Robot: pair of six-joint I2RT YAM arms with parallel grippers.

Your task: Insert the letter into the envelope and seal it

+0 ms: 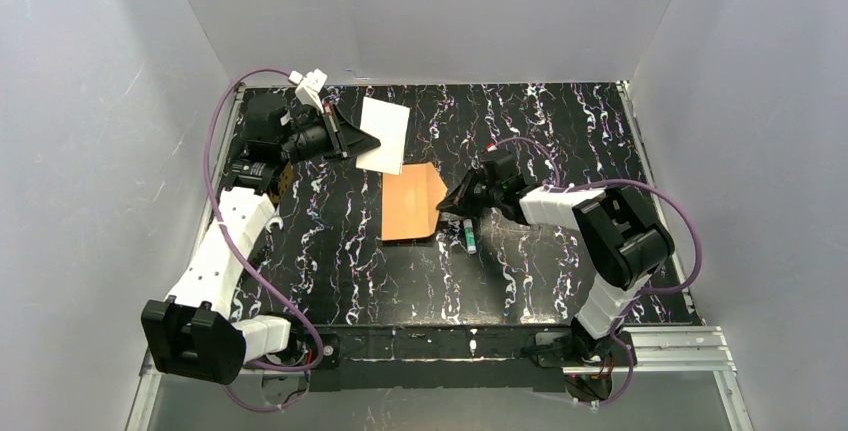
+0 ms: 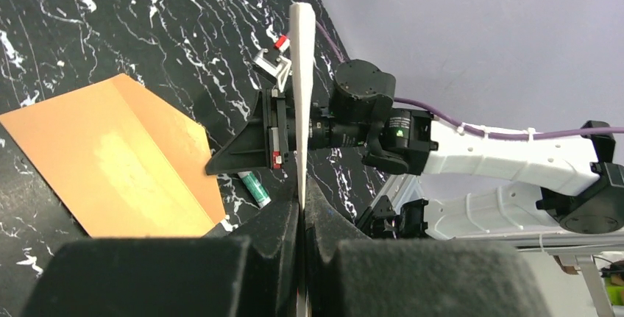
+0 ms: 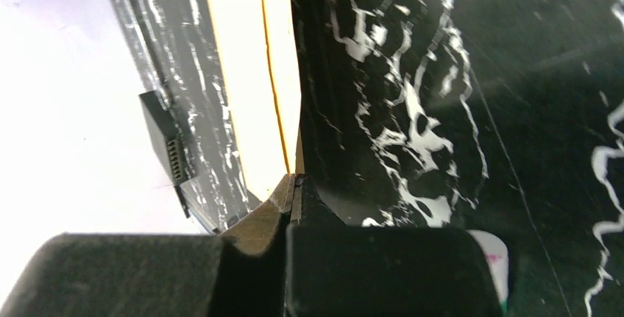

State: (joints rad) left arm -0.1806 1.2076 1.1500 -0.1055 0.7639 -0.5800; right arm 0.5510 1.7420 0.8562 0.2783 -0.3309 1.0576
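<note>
The left gripper (image 1: 368,141) pinches the letter (image 1: 390,129) tight by one edge, and the sheet sticks out between its fingers, just behind the envelope (image 1: 410,206). The right gripper (image 1: 446,206) pinches the envelope's right edge; the envelope is held tilted above the table (image 1: 520,281).

soft, even light is filling the white enclosure (image 1: 450,11) with faint shadows, while in the right wrist view the envelope (image 3: 246,74) is washing out pale and the table (image 3: 456,52) is blurring.
</note>
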